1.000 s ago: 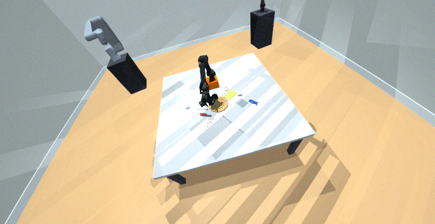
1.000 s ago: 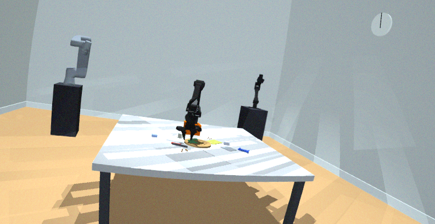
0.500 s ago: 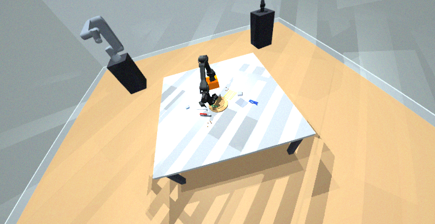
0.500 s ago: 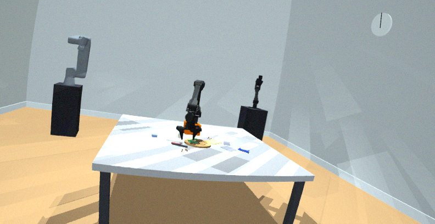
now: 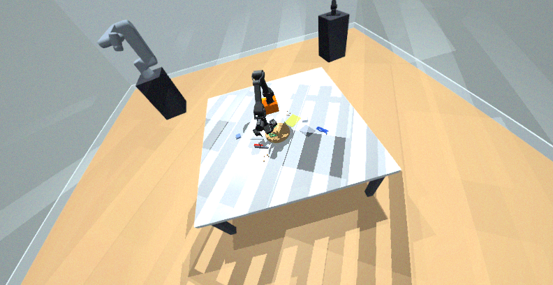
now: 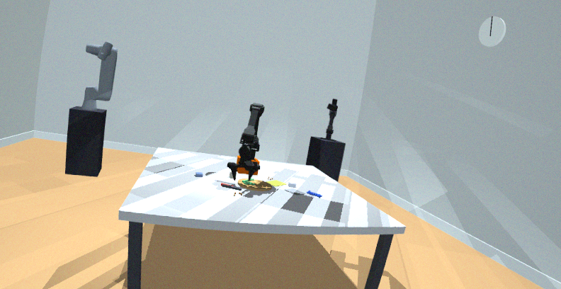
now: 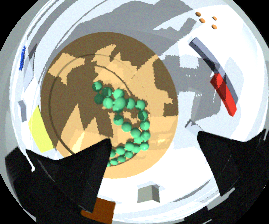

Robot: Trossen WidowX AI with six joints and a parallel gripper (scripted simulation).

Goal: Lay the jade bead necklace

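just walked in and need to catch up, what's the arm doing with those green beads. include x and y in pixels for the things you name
The black arm is working on laying the jade bead necklace [image 5: 272, 135] [image 6: 248, 182] [image 7: 136, 133] into the groove of the round bead board [image 5: 284, 137] [image 6: 255, 188] [image 7: 157, 105]. Its gripper [image 5: 264, 133] [image 6: 242, 179] [image 7: 154, 137] is open above the board's edge, holding nothing. The necklace lies bunched in a winding line on the board, with much of the groove bare, so the job looks unfinished.
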